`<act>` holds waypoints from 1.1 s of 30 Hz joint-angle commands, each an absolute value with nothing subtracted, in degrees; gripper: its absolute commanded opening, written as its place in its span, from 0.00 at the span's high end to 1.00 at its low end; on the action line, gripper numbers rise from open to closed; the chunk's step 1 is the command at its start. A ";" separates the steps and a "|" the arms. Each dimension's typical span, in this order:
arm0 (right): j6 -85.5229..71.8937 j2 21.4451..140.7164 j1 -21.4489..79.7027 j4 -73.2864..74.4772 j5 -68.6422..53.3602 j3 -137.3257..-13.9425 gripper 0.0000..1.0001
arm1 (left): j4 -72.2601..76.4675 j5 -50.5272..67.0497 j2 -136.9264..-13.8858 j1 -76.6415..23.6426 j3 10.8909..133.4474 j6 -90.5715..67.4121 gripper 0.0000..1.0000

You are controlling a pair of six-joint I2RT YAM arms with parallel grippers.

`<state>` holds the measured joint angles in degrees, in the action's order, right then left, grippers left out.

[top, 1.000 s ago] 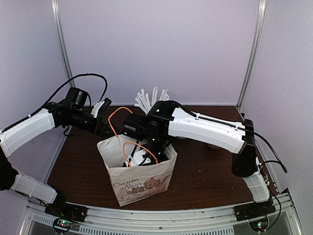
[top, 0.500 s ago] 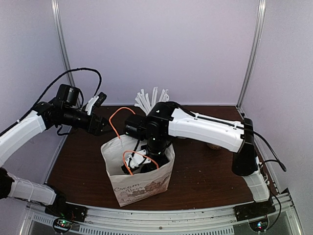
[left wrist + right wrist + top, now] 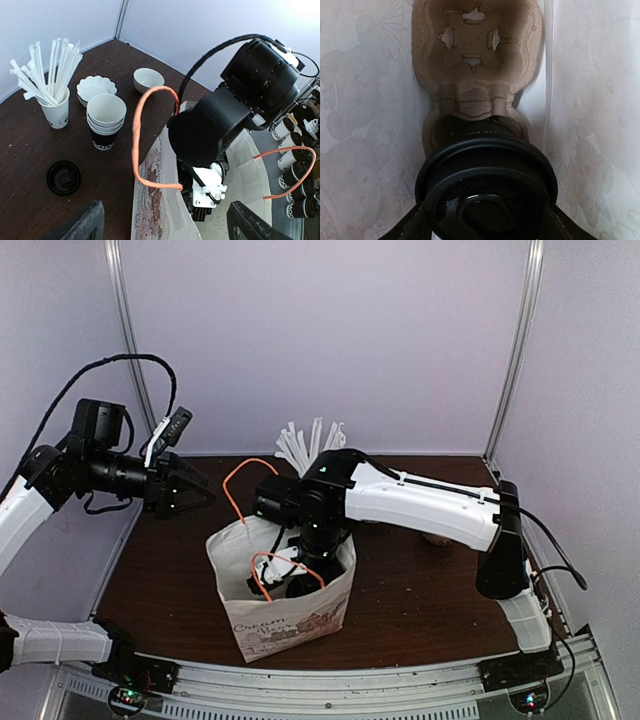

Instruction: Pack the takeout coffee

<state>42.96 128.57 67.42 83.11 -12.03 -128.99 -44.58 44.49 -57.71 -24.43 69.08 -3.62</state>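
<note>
Two arms are in view, but only the right gripper [image 3: 485,225] matters for the next move, because it is deep inside the paper bag [image 3: 290,625] with the coffee cup [image 3: 487,192] directly between its jaws. You see the black lid from above in the right wrist view, so the cup stands upright and its long axis runs along the line on which the gripper entered the bag. One finger presses on each side just under the lid, and the jaws stand about half open, closed on the cup. Its lower end seems to sit in the near pocket of the brown pulp carrier [image 3: 477,55] at the bottom of the bag, while the far pocket is empty. I cannot tell if it is fully seated, since the lid hides the base. In my judgement the next move is to let go and pull straight up along the axis of the cup, because a sideways pull could tip it or catch the bag wall. The left gripper [image 3: 190,457] is wide open and holds nothing, well apart from the bag, up and to the left. One second ago it was just beside the back left rim of the bag and has since drawn away, while the right arm has hardly moved.
</note>
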 commanded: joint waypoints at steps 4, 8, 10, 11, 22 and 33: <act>41.98 127.06 67.41 81.68 -8.66 -127.50 0.25 | -50.56 44.94 -58.57 -28.74 71.73 -1.84 0.11; 42.01 125.74 67.55 82.21 -8.32 -128.48 0.19 | -52.27 39.92 -60.77 -34.22 72.66 -1.40 0.11; 41.92 125.09 67.54 82.46 -8.93 -129.36 0.14 | -52.75 37.93 -61.92 -35.71 73.38 -1.07 0.11; 41.92 124.76 67.58 82.71 -9.08 -129.71 0.12 | -52.99 37.16 -62.53 -36.04 73.67 -1.00 0.12; 42.27 121.20 68.37 81.85 -8.57 -132.72 0.04 | -53.16 28.16 -67.97 -36.30 79.68 -0.56 0.24; 43.60 117.22 68.56 80.97 -8.86 -134.12 0.06 | -52.28 35.19 -70.99 -37.27 79.10 1.51 0.25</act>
